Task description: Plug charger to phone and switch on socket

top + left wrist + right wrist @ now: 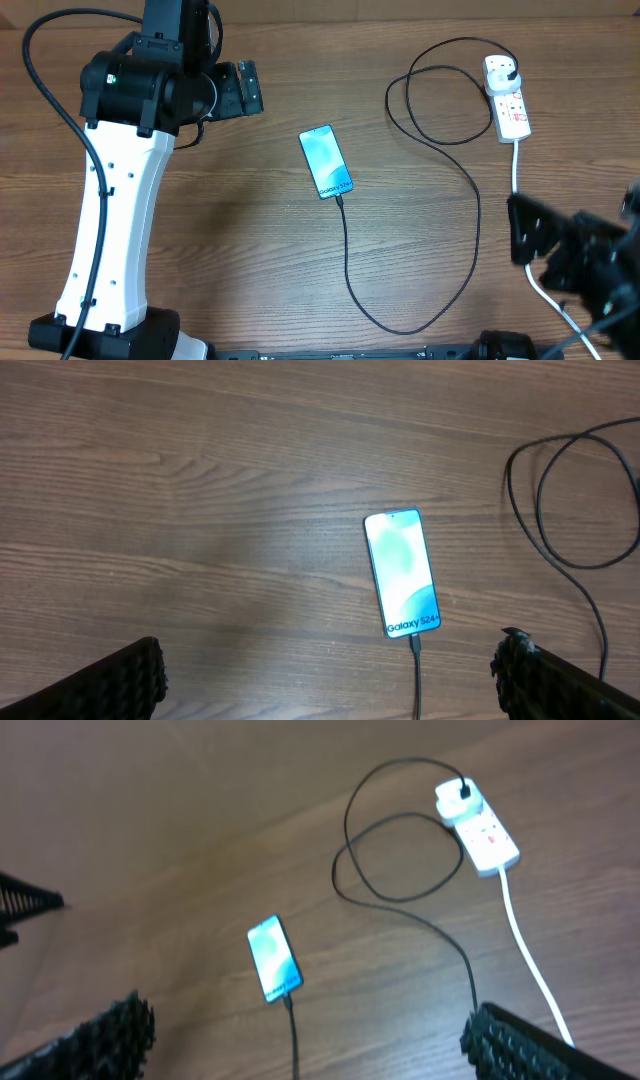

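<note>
The phone (pixel 326 162) lies flat, screen up and lit, near the middle of the wooden counter (pixel 240 270). Its short edge with the dark text is turned toward the robot. The charger (pixel 478 230) meets that edge with its small tip, and in the left wrist view the tip looks seated in the phone.

From the phone the black cable runs toward the robot, bends round to the right and climbs away in a wide loop. It ends at a white plug in the socket (pixel 508 98). The socket lies well apart from the phone, to its right and a little farther from the robot. Its thick white cord (pixel 515 170) trails back toward the robot. The socket's switch is too small to read.

The left claw (pixel 330 660) hangs just left of the phone, its 2 fingers spread wide and empty. The right claw (pixel 310 1015), well right of the phone and nearer the robot, is likewise spread wide and grips nothing.
</note>
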Motion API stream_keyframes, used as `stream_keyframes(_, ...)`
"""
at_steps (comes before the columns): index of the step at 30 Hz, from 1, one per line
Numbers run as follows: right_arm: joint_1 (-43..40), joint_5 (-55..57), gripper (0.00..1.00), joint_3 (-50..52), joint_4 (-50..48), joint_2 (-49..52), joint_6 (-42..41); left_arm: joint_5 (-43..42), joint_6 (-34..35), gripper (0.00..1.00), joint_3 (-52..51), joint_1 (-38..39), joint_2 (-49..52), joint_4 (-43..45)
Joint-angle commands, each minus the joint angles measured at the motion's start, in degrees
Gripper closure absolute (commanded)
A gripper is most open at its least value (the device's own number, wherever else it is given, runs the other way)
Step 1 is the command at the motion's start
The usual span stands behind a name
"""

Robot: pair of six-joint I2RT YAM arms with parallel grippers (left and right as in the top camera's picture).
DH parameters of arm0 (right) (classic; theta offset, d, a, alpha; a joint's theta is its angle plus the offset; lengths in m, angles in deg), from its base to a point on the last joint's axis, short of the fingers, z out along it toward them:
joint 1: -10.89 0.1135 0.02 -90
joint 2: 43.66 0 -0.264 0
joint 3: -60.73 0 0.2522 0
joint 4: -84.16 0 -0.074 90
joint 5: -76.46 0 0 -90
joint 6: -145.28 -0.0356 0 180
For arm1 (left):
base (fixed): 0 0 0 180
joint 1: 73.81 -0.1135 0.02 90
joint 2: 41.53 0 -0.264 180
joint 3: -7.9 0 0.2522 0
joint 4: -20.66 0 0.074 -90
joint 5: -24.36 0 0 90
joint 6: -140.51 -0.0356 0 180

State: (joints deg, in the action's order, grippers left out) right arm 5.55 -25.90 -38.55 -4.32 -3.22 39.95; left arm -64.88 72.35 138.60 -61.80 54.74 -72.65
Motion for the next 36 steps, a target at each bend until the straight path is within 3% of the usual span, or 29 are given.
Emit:
stream_keyframes(1, 0.5, 1.0, 0.00, 11.6, -6.4, -7.8, 0.9, 0.7, -1.3, 0.01, 0.2, 0.4, 0.1, 0.1)
stream_keyframes(10, 1.8, 0.8, 0.00, 40.6, -30.5, -25.4, 6.5, 0.7, -1.3, 0.00, 0.2, 0.4, 0.1, 0.1)
stream_keyframes(21, 6.1, 1.2, 0.00, 66.8, -58.0, -38.2, 6.9, 0.7, -1.3, 0.00, 0.2, 0.4, 0.1, 0.1)
stream_keyframes(27, 7.4, 2.4, 0.00, 75.7, -71.0, -40.3, 6.9, 0.7, -1.3, 0.01, 0.2, 0.4, 0.1, 0.1)
stream_keyframes(36, 8.7, 8.8, 0.00, 78.4, -76.8, -40.3, 7.2, 0.7, -1.3, 0.00, 0.2, 0.4, 0.1, 0.1)
